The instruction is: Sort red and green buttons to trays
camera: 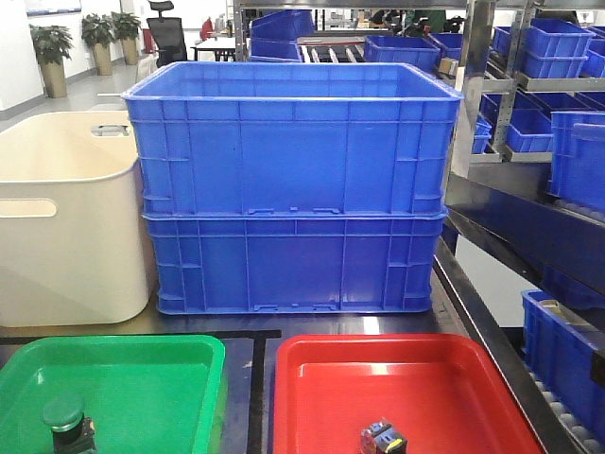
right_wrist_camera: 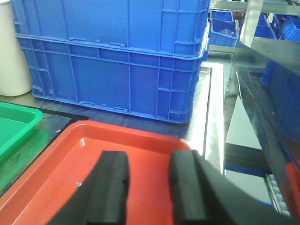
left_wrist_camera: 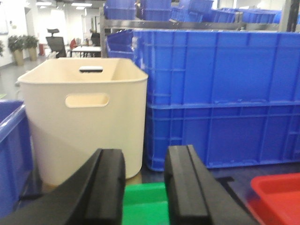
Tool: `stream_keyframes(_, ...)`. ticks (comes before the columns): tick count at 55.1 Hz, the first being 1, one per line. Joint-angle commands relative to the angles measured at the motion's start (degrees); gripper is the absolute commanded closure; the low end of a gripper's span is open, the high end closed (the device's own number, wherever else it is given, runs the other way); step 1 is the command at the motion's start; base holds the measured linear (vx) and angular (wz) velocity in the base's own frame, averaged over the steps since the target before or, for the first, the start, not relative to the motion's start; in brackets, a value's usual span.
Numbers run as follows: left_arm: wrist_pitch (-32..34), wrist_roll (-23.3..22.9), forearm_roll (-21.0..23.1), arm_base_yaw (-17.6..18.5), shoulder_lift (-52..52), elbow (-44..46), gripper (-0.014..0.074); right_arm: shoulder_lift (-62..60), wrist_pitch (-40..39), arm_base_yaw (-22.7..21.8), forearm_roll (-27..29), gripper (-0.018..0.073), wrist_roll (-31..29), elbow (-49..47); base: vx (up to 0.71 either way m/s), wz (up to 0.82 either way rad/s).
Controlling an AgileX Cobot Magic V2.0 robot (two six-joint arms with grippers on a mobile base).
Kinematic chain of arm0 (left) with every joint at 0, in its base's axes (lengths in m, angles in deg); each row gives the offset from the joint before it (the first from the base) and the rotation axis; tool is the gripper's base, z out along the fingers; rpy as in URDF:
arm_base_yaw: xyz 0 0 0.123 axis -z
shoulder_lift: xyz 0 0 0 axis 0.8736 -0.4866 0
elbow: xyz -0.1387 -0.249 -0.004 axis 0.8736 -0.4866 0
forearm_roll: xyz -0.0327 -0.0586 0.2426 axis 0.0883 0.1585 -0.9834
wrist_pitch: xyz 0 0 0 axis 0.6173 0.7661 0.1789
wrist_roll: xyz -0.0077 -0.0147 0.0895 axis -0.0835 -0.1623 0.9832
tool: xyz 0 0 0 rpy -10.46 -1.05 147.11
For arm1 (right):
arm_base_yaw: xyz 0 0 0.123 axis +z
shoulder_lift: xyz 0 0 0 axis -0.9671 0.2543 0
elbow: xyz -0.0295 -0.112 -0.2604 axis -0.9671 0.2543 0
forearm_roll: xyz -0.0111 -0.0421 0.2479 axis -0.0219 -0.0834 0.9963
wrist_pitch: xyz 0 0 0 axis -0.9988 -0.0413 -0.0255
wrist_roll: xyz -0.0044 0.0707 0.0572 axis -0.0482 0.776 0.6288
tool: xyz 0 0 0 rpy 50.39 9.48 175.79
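Observation:
The green-capped button (camera: 66, 421) stands in the green tray (camera: 142, 378) at the front left. In the red tray (camera: 416, 378) beside it lies the dark button with red parts (camera: 382, 438), near the front edge. My left gripper (left_wrist_camera: 144, 161) is open above the green tray's far rim (left_wrist_camera: 145, 197), nothing between its black fingers. The right gripper (right_wrist_camera: 147, 168) hangs open over the red tray (right_wrist_camera: 79, 159), also with nothing between its fingers. Neither button shows fully in the wrist views, and neither gripper shows fully in the front view.
Two stacked deep blue crates (camera: 293, 189) stand right behind the trays. A cream tub (camera: 66, 208) sits at the back left. A metal rack with more blue bins (camera: 548, 113) runs along the right. A black tape line (camera: 255, 388) separates the trays.

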Motion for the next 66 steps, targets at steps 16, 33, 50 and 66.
stream_keyframes(16,-2.20,-0.06,0.23,0.42,0.71,1.97,0.0414,-0.03,0.77,-0.04,-1.09,0.0410,-0.54,-1.83,0.00,0.00)
stream_keyframes(33,-2.15,-0.06,0.23,0.42,0.71,1.97,0.0414,-0.03,0.77,-0.04,-1.09,0.0407,-0.54,-1.83,0.00,0.00)
stream_keyframes(50,-1.16,1.36,2.73,0.32,5.23,-5.97,0.0460,-0.03,0.77,-0.04,-1.09,0.0407,-0.54,-1.83,0.00,0.00)
stream_keyframes(66,6.01,17.30,21.13,0.32,17.67,-23.51,0.0604,-0.03,0.77,-0.04,-1.09,0.0405,-0.54,-1.83,0.00,0.00)
